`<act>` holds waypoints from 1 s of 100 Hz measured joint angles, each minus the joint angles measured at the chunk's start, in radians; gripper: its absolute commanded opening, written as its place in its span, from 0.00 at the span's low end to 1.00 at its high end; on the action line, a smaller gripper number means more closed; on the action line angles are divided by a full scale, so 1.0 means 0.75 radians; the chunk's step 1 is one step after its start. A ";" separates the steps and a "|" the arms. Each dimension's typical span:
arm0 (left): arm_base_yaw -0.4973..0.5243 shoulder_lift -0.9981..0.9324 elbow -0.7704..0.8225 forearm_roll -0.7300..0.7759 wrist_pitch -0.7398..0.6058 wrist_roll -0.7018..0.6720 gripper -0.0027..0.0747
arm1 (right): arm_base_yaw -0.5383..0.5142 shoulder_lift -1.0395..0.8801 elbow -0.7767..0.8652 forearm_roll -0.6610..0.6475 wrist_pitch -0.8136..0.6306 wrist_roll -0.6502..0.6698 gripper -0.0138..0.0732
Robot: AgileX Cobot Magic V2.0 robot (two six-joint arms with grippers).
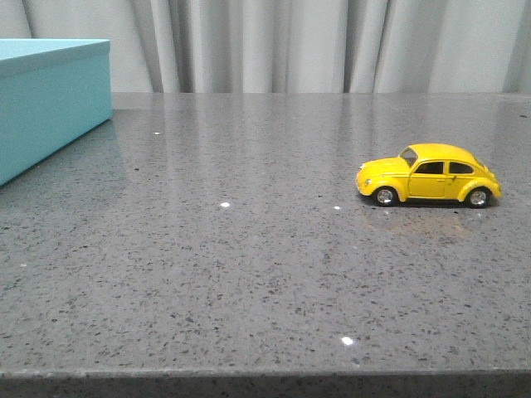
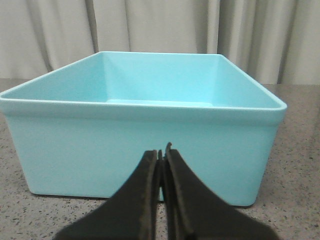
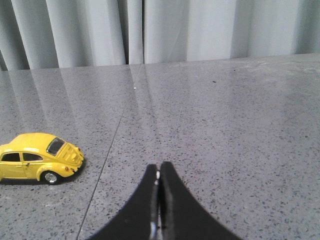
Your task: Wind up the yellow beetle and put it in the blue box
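Yellow toy Beetle car (image 1: 428, 174) sat on its wheels on your speckled grey table (image 1: 249, 274), well apart from the open turquoise box (image 2: 145, 145), untouched because your left gripper (image 2: 162, 155) and right gripper (image 3: 158, 172) were pressed together, empty.

A grey speckled desk (image 1: 249, 274) with a glossy surface fills the foreground; pale pleated curtains (image 1: 315, 46) hang behind its far edge.

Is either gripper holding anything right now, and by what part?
Nothing is held. Left gripper and right gripper are shut on nothing; the beetle sits free on the table.
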 measured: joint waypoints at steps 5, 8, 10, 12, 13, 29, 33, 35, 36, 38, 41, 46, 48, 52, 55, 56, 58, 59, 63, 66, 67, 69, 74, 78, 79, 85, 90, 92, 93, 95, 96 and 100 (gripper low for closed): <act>0.000 0.000 0.000 0.000 0.000 0.000 0.01 | 0.000 0.000 0.000 0.000 0.000 0.000 0.08; 0.000 0.000 0.000 0.000 0.000 0.000 0.01 | 0.000 0.000 0.000 0.000 0.000 0.000 0.08; 0.000 0.000 0.000 0.000 0.000 0.000 0.01 | 0.000 0.000 0.000 0.000 0.000 0.000 0.08; 0.000 0.000 0.000 0.000 0.000 0.000 0.01 | 0.000 0.000 0.000 0.000 0.000 0.000 0.08; 0.000 0.000 0.000 0.000 0.000 0.000 0.01 | 0.000 0.000 0.000 0.000 0.000 0.000 0.08; 0.000 0.000 0.000 0.000 0.000 0.000 0.01 | 0.000 0.000 0.000 0.000 0.000 0.000 0.08; 0.000 0.000 0.000 0.000 0.000 0.000 0.01 | 0.000 0.000 0.000 0.000 0.000 0.000 0.08; 0.000 0.000 0.000 0.000 -0.002 0.000 0.01 | 0.000 0.000 0.000 0.000 0.000 0.000 0.08; 0.000 0.000 0.000 0.000 -0.002 0.000 0.01 | 0.000 0.000 0.000 0.000 0.000 0.000 0.08; 0.000 0.000 0.000 0.000 -0.002 0.000 0.01 | 0.000 0.000 0.000 0.000 0.000 0.000 0.08; 0.000 0.000 0.000 0.000 -0.002 0.000 0.01 | 0.000 0.000 0.000 0.000 0.000 0.000 0.08; 0.000 0.000 0.000 0.000 -0.002 0.000 0.01 | 0.000 0.000 0.000 0.000 0.000 0.000 0.08; 0.000 0.000 0.000 0.000 -0.002 0.000 0.01 | 0.000 0.000 0.000 0.000 0.000 0.000 0.08; 0.000 0.000 0.000 0.000 -0.002 0.000 0.01 | 0.000 0.000 0.000 0.000 0.000 0.000 0.08; 0.000 0.000 0.000 0.000 -0.002 0.000 0.01 | 0.000 0.000 0.000 0.000 0.000 0.000 0.08; 0.000 0.000 0.000 0.000 -0.002 0.000 0.01 | 0.000 0.000 0.000 0.000 0.000 0.000 0.08; 0.000 0.000 0.000 0.000 -0.002 0.000 0.01 | 0.000 0.000 0.000 0.000 0.000 0.000 0.08; 0.000 0.000 0.000 0.000 -0.002 0.000 0.01 | 0.000 0.000 0.000 0.000 0.000 0.000 0.08; 0.000 0.000 0.000 0.000 -0.002 0.000 0.01 | 0.000 0.000 0.000 0.000 0.000 0.000 0.08; 0.000 0.000 0.000 0.000 -0.002 0.000 0.01 | 0.000 0.000 0.000 0.000 0.000 0.000 0.08; 0.000 0.000 0.000 0.000 -0.002 0.000 0.01 | 0.000 0.000 0.000 0.000 0.000 0.000 0.08; 0.000 0.000 0.000 0.000 -0.002 0.000 0.01 | 0.000 0.000 0.000 0.000 -0.003 0.000 0.08; 0.000 0.000 0.000 0.000 -0.005 0.000 0.01 | 0.000 0.000 0.000 0.000 -0.003 0.000 0.08; 0.000 0.000 0.000 0.000 -0.009 0.000 0.01 | 0.000 0.000 0.000 0.000 -0.003 0.000 0.08; 0.000 0.000 0.000 0.000 -0.009 0.000 0.01 | 0.000 0.000 0.000 0.000 -0.003 0.000 0.08; 0.000 0.000 0.000 0.000 -0.016 0.000 0.01 | 0.000 0.000 0.000 0.000 -0.003 0.000 0.08; 0.000 0.000 0.000 0.000 -0.023 0.000 0.01 | 0.000 0.000 0.000 0.000 -0.003 0.000 0.08; 0.000 0.000 0.000 0.000 -0.030 0.000 0.01 | 0.000 0.000 0.000 0.000 -0.003 0.000 0.08; 0.000 0.000 0.000 0.000 -0.032 0.000 0.01 | 0.000 0.000 0.000 0.000 -0.007 0.000 0.08; 0.000 0.000 0.000 0.000 -0.035 0.000 0.01 | 0.000 0.000 0.000 0.000 -0.009 0.000 0.08; 0.000 0.000 0.000 0.000 -0.039 0.000 0.01 | 0.000 0.000 0.000 0.000 -0.012 0.000 0.08; 0.000 0.000 0.000 0.000 -0.044 0.000 0.01 | 0.000 0.000 0.000 0.000 -0.028 0.000 0.08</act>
